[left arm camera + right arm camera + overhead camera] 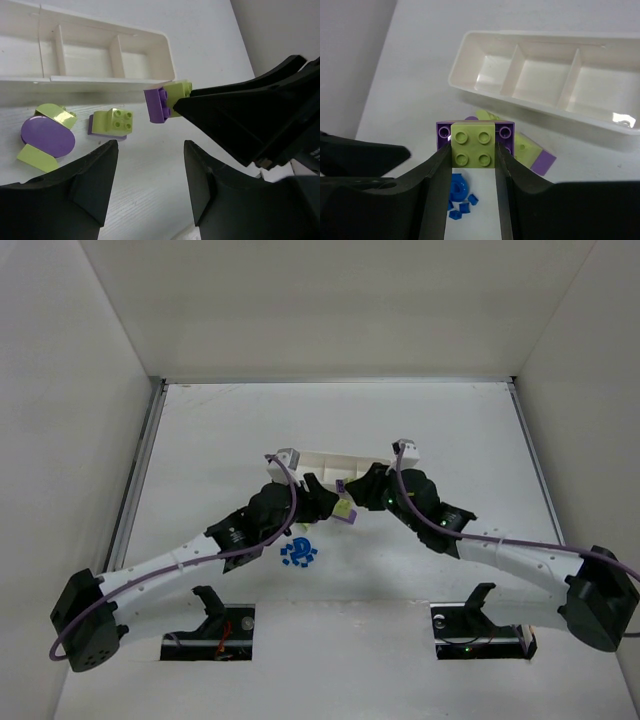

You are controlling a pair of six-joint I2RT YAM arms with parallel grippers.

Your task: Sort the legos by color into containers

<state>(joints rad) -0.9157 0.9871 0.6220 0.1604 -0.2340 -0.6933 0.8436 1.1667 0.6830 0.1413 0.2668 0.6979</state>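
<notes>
Overhead, the arms hid part of the long white three-compartment plastic tray [330,455]. Right hand [473,156] clenched a yellow-green-on-purple plastic brick pair [473,144] just short of the tray. Left hand [148,150] stood released. The left wrist view showed a second two-colour brick [113,122] lying on the white surface [210,60]. Tiny blue plastic pieces [458,192] sat half hidden behind the right fingers.

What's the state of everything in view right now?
tray, all three compartments empty
right gripper, shut on purple-green brick pair
left gripper, open, empty
loose brick pair, joined, on table beside tray
purple oval piece, lying on table, unsorted
blue pieces, heaped on table, unsorted
</notes>
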